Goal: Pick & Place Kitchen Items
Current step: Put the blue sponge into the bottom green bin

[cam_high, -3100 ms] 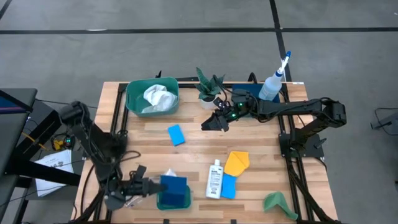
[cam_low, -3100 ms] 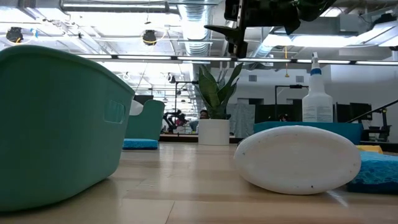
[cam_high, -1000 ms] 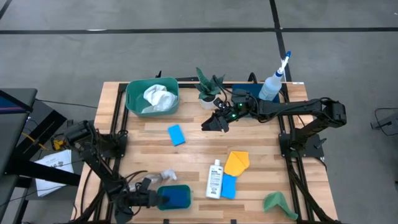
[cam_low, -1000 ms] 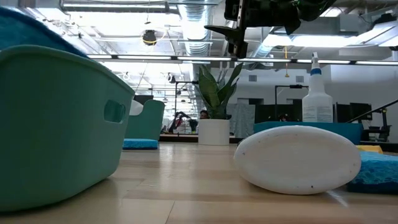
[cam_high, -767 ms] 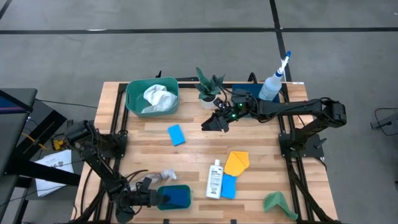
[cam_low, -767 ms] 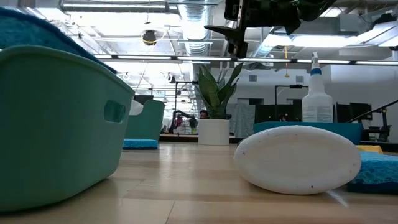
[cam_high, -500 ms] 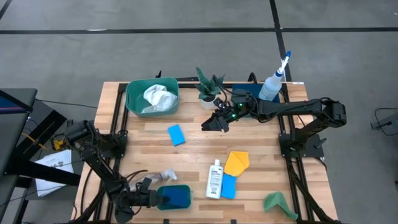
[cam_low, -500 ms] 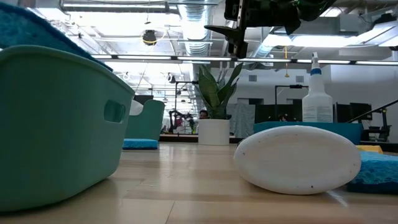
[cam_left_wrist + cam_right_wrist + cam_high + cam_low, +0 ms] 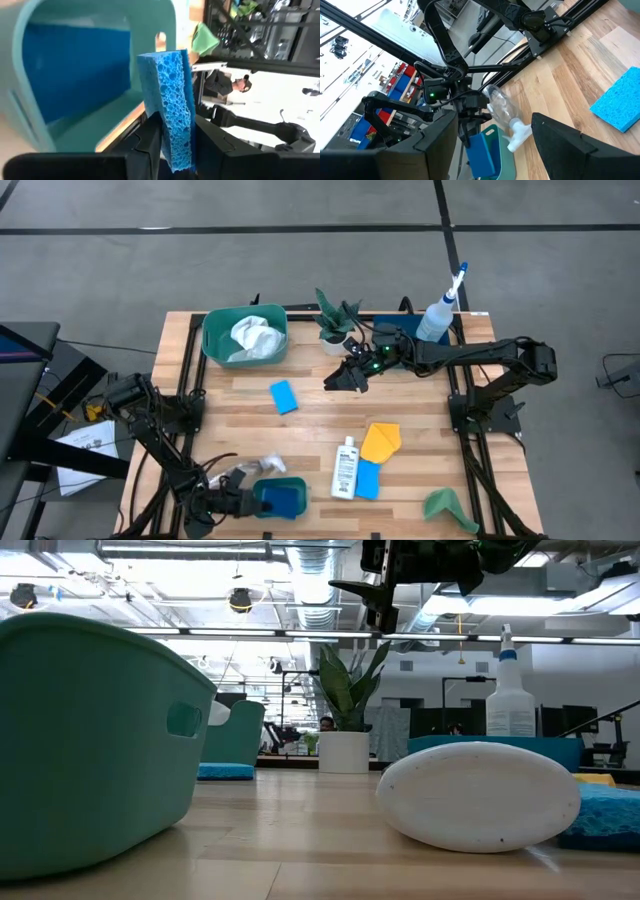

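At the table's near left, my left gripper (image 9: 243,498) reaches level into a green tub (image 9: 298,483). A blue sponge (image 9: 170,105) stands edge-on between its fingers, over the tub's blue inside (image 9: 75,65). From the right wrist view the sponge (image 9: 482,152) stands upright inside the tub. A clear spray bottle (image 9: 262,467) lies just beyond the tub. My right gripper (image 9: 335,380) hangs open and empty high over the far middle of the table. My left gripper has one finger (image 9: 152,132) beside each broad face of the blue sponge (image 9: 175,145), coming level from the table's left. The sponge reaches forward past the fingertips into the tub. Whether the fingers touch it, I cannot tell.
A small white bottle (image 9: 346,468), a yellow cloth (image 9: 381,440) and a blue sponge (image 9: 367,480) lie near the middle. Another sponge (image 9: 284,396), a green cloth (image 9: 445,505), a far tub with white cloth (image 9: 245,335), a plant (image 9: 335,320) and a spray bottle (image 9: 440,310) stand around.
The blue sponge, which showed above the near tub's rim in the low view, has sunk below the rim and out of that view. From above, the tub's light green rim now shows around the blue. Only the right arm has kept its place.
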Motion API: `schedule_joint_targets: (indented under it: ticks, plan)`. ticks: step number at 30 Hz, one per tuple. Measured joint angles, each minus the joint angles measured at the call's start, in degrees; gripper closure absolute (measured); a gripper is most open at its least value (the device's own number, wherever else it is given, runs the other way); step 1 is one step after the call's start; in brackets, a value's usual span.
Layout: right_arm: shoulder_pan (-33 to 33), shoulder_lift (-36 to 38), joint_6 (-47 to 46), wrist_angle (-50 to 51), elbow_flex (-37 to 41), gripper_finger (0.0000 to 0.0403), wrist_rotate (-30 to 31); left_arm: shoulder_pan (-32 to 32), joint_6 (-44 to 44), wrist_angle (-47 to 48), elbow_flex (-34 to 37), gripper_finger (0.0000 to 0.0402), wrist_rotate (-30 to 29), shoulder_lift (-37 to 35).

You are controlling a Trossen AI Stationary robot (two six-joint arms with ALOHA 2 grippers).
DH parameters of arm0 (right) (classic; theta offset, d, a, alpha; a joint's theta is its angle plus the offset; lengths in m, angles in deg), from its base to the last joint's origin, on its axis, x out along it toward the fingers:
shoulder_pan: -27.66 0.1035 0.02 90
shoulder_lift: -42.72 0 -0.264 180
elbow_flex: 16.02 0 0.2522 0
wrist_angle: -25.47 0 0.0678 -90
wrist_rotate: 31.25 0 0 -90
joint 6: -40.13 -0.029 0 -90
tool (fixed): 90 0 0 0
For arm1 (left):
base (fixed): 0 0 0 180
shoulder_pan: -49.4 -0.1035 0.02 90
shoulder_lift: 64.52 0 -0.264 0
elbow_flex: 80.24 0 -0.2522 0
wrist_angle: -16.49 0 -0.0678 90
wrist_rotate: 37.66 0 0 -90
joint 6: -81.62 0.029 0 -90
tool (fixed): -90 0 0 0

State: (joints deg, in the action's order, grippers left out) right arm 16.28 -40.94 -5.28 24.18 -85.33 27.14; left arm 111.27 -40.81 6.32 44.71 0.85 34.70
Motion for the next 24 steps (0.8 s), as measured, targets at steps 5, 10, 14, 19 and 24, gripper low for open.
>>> schedule_joint_targets:
  ticks: [5,10,14,19,24]
  plan:
    - [0.0,0.0,0.3,0.0,0.0,0.0159,0.0,0.0,0.0,-0.6,0.0,0.0301,0.2,0.0]
    - [0.0,0.0,0.4,0.0,0.0,0.0159,0.0,0.0,0.1,-0.6,0.0,0.0297,-4.8,-0.1]
    - [0.0,0.0,0.4,-0.1,0.0,0.0159,0.0,0.0,0.0,-0.6,0.0,0.0297,-5.7,-0.3]
    - [0.0,0.0,0.4,-0.4,0.0,0.0159,0.0,-0.3,-0.9,-0.6,0.0,0.0297,-4.3,-0.3]
    - [0.0,0.0,0.4,-0.4,0.0,0.0159,0.1,-1.5,-0.9,-0.1,0.0,0.0297,-3.6,-0.3]
